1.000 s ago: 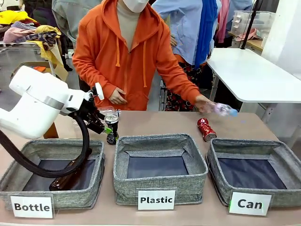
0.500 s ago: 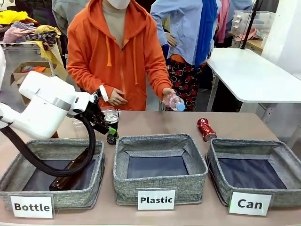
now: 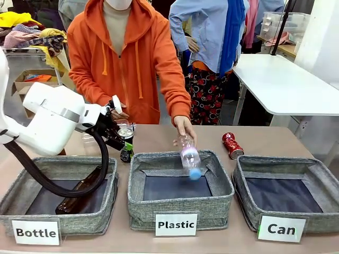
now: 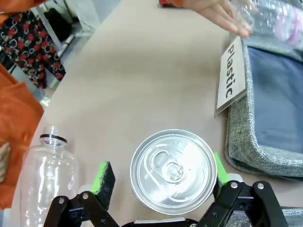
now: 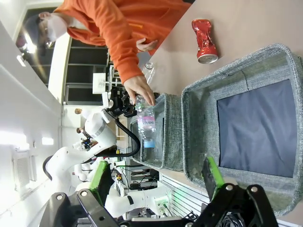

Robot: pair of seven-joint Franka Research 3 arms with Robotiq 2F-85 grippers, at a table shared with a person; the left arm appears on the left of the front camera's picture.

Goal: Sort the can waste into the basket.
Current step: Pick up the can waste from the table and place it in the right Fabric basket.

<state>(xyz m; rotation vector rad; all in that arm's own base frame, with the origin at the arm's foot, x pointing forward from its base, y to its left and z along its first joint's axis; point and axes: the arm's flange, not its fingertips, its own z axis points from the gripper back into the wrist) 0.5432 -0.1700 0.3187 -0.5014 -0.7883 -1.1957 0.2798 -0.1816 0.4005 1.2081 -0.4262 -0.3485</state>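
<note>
My left pincer [image 4: 161,176] stands open, its pads either side of the upright black-and-silver can [image 4: 173,171] on the desk. The can looks light, thin-walled and slick, so I'd squeeze gently at mid-body. The front view adds the crushed red can [image 3: 232,145], well away beside the Can basket [image 3: 280,161], which my open right pincer [image 5: 156,177] faces.

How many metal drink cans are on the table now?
2. A black-and-silver can stands upright between the open jaws of the left gripper, beside the Plastic bin. A crushed red can lies behind the Can basket. Part of the Bottle bin is hidden.
</note>
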